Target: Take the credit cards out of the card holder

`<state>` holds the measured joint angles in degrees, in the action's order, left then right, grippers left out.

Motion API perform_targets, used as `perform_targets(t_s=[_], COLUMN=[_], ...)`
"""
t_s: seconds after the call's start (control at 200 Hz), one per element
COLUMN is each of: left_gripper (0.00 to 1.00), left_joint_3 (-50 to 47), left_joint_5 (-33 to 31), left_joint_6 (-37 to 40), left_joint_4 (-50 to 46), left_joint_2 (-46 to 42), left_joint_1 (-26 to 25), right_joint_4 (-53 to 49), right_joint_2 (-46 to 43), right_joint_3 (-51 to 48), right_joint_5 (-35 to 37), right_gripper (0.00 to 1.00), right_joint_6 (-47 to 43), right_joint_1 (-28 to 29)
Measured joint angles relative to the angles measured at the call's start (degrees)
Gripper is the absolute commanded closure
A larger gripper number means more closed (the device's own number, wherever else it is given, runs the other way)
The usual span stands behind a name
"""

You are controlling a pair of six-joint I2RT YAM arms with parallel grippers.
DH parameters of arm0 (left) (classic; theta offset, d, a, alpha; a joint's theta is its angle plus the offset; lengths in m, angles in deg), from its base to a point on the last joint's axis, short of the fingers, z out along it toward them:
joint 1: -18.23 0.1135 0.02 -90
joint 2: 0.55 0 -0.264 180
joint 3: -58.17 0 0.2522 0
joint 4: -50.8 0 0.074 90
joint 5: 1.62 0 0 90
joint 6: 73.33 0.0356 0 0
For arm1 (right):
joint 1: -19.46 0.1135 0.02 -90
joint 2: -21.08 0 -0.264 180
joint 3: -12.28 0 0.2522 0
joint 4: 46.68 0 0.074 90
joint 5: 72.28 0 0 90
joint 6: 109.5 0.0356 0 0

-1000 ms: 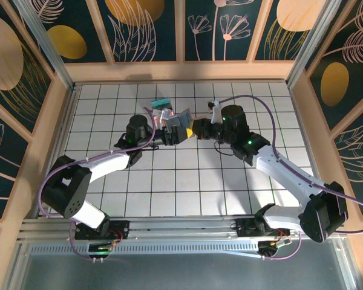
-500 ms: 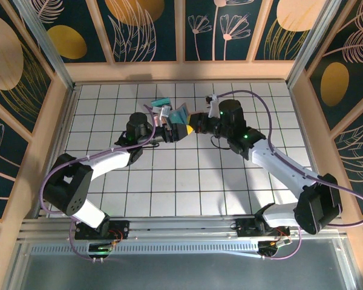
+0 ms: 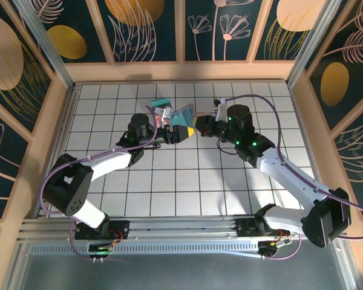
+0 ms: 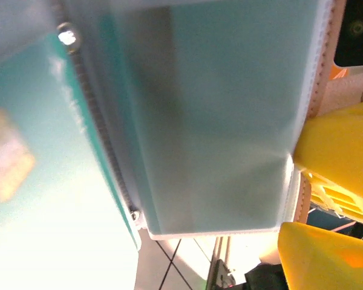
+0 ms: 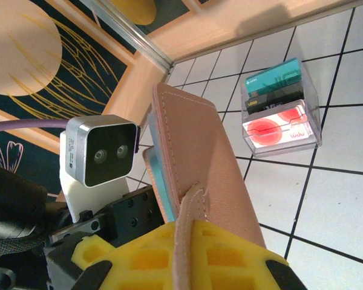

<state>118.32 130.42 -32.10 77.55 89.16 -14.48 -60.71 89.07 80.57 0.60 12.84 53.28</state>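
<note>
Between R pincer pads, card holder clamped.

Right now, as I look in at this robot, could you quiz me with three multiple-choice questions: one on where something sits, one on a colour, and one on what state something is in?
1. Where is the small clear box?
A) on the white tiles
B) on a shelf on the wall
C) stacked on a plate

2. What colour are the pads of the right gripper?
A) black
B) yellow
C) red

3. How is the card holder placed?
A) lying flat on the tiles
B) inside the clear box
C) pinched in the shut right gripper

Answers:
1 A: the box rests directly on the tiled floor.
2 B: the right wrist view shows both pads bright yellow.
3 C: its tan leather edge sits clamped between those pads.
</note>
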Motion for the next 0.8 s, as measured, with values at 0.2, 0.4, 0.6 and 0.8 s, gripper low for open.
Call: perform_targets(t_s=[0.2, 0.4, 0.6, 0.8], left_gripper=[0.53, 0.54, 0.36, 0.49], left_joint_3=[-0.35, -0.72, -0.74, -0.74], left_joint_5=[-0.02, -0.09, 0.44, 0.59], left_joint_6=[0.07, 0.24, 0.68, 1.42], left_joint_4=[-0.17, -0.44, -0.44, -0.68], left_joint_2=[-0.09, -0.09, -0.42, -0.63], left_joint_1=[0.02, 0.02, 0.02, 0.13], right_joint_4=[0.17, 1.64, 5.29, 9.57], right_joint_2=[-0.48, -0.87, -0.76, 2.19], right_joint_3=[-0.76, -1.95, -3.50, -3.72], right_joint_5=[-0.42, -3.23, -6.97, -10.97], right_gripper=[1.00, 1.00, 1.00, 0.99], right_joint_6=[0.00, 1.29, 3.74, 6.49], right_joint_1=[-0.55, -1.70, -1.92, -2.38])
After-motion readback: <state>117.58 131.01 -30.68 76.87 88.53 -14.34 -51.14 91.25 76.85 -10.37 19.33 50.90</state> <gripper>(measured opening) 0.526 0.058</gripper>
